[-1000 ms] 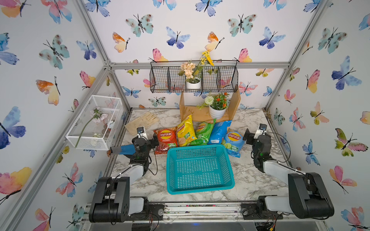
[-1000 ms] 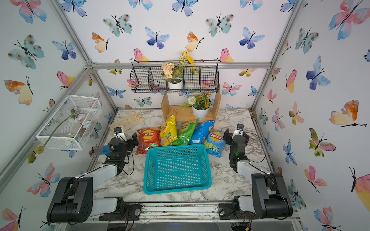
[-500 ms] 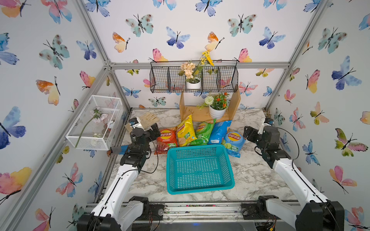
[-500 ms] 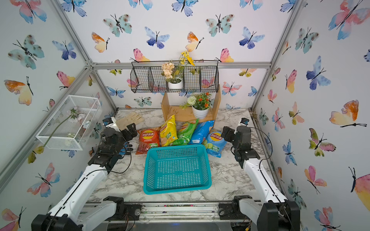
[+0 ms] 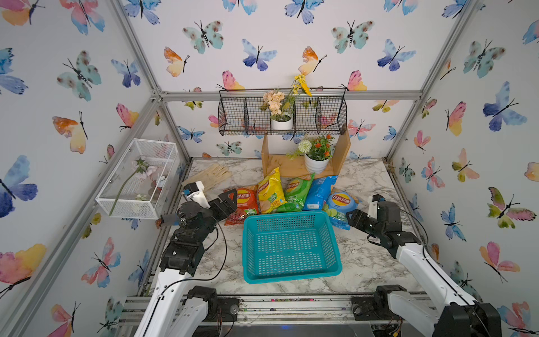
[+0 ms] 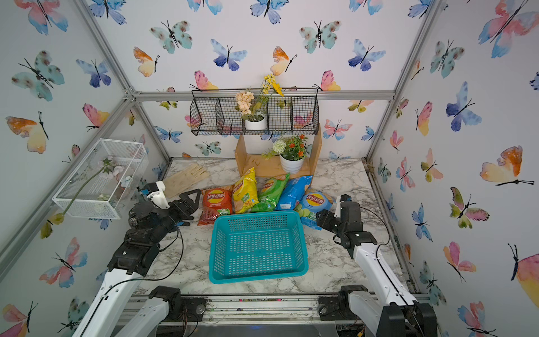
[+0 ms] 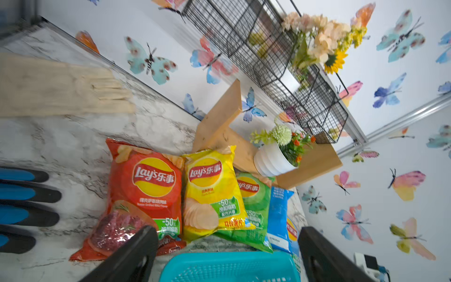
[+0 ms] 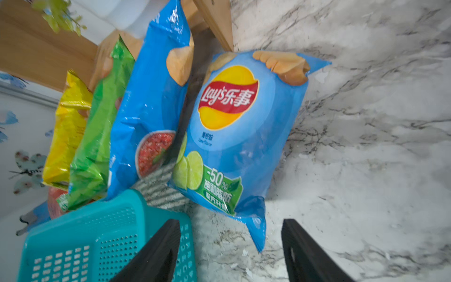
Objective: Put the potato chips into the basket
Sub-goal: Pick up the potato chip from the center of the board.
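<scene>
Hovering | left end effector [image 7: 227, 229] wide, empty, near red bag [image 7: 146, 193] | right end effector [image 8: 230, 222] parted, empty, at lime-blue bag [image 8: 239, 127]

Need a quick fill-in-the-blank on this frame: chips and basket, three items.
1. The number of chip bags inside the teal basket is ____.
2. The yellow bag sits between the red bag and the ____ one.
3. The lime-flavour bag facing the right gripper is coloured ____.
Missing words: zero; green; blue.
</scene>
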You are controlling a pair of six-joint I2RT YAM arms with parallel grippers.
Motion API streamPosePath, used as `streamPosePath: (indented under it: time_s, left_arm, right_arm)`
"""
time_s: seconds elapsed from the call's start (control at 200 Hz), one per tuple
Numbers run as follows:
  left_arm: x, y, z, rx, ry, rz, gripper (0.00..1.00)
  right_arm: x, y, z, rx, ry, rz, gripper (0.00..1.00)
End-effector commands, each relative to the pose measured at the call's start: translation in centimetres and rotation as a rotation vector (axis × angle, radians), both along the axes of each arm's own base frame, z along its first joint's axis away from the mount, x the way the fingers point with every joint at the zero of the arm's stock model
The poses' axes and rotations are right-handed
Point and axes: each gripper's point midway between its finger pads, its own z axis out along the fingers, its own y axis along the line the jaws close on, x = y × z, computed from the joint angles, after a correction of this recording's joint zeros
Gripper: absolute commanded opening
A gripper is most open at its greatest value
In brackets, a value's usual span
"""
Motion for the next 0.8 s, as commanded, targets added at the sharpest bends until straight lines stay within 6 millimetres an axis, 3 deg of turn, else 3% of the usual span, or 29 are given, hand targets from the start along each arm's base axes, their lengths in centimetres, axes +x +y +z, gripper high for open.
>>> streamPosePath:
  time_s: [0.0,0.14,0.245,0.511,0.796]
  left_arm:
    - [-1.8,-3.8,0.6,-0.015,0.013,-0.148,0.93]
    - [-3.8,-7.1,-0.5,0.009,0.051,-0.240,0.91]
    - [-5.5,-8.2,-1.4,0.018,0.071,-0.271,0.91]
    - [-7.6,-7.0,-2.7,-0.026,0.075,-0.253,0.91]
    - [-7.8,-6.8,-3.1,-0.027,0.097,-0.247,0.92]
  right_arm:
    - [-0.9,0.9,-1.0,0.046,0.033,0.040,0.63]
    - [-1.3,0.9,-2.2,0.047,0.053,0.045,0.60]
    - [-1.4,0.9,-3.0,0.047,0.068,0.044,0.60]
    - [-0.7,1.1,-4.6,0.060,0.090,0.039,0.55]
    - [0.3,1.1,-5.0,0.063,0.082,0.025,0.45]
